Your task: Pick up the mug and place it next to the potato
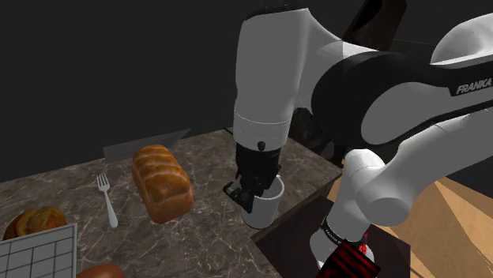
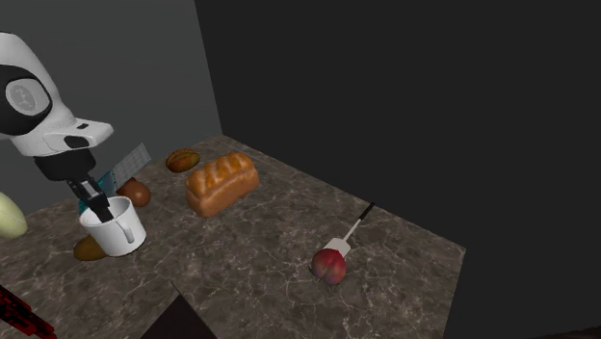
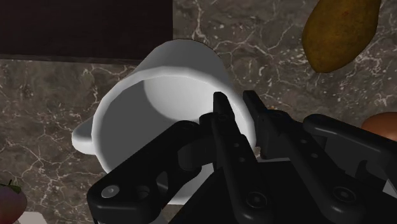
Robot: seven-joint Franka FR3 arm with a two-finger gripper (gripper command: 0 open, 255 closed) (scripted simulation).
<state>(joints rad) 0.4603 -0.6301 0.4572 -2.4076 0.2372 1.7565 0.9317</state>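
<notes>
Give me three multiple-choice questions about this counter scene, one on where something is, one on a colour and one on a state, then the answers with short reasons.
1. Where is the gripper?
A. over the bread loaf
B. at the rim of the mug
C. beside the fork
2. What colour is the mug?
A. white
B. red
C. green
3. How does the mug stand?
A. on its side
B. upside down
C. upright
Answers: 1 B, its fingers straddle the rim wall; 2 A, it looks plain white; 3 C, its opening faces up.
</notes>
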